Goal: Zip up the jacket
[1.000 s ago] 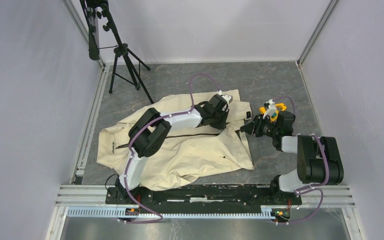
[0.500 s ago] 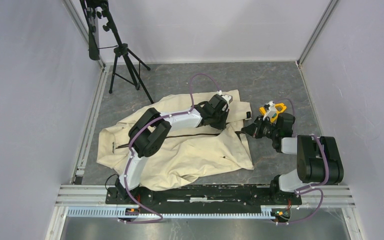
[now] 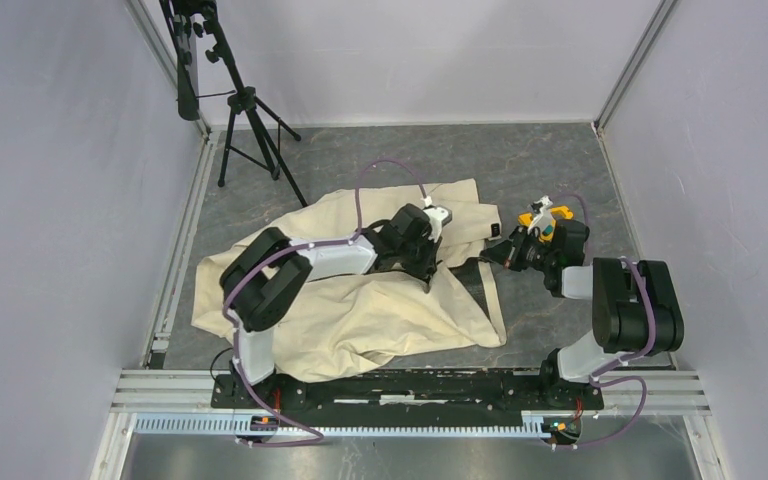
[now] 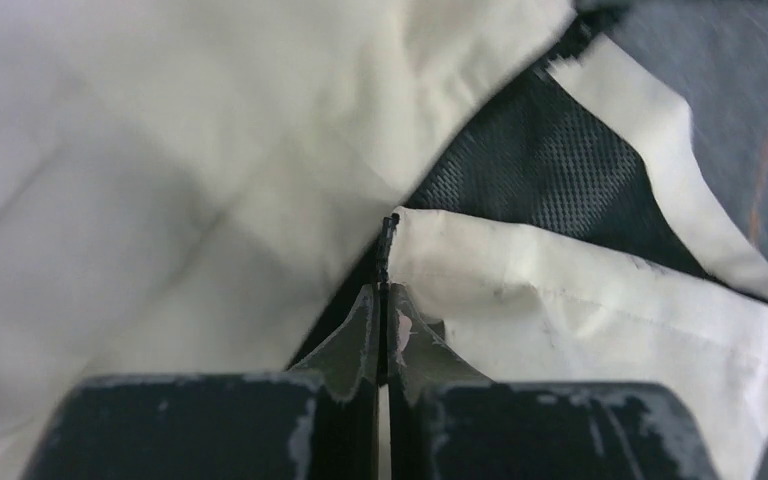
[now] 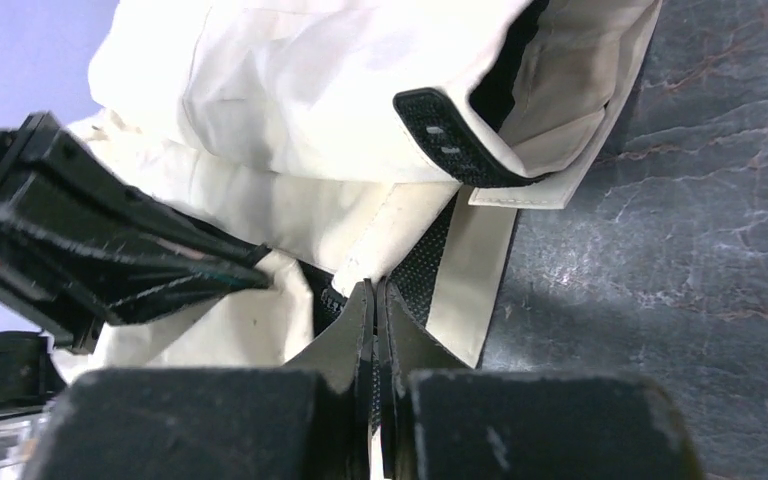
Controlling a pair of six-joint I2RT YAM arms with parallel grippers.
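Grip check: right gripper (image 5: 372, 290) pinched the jacket (image 3: 360, 310) at its right hem as anchor, left gripper (image 4: 385, 296) pinched the jacket edge beside the dark mesh lining.

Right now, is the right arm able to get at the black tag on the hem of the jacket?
Probably yes. The black tag lies uncovered just ahead of the right end effector, with nothing between them. However, that end effector is shut on the jacket edge, so it must release first.
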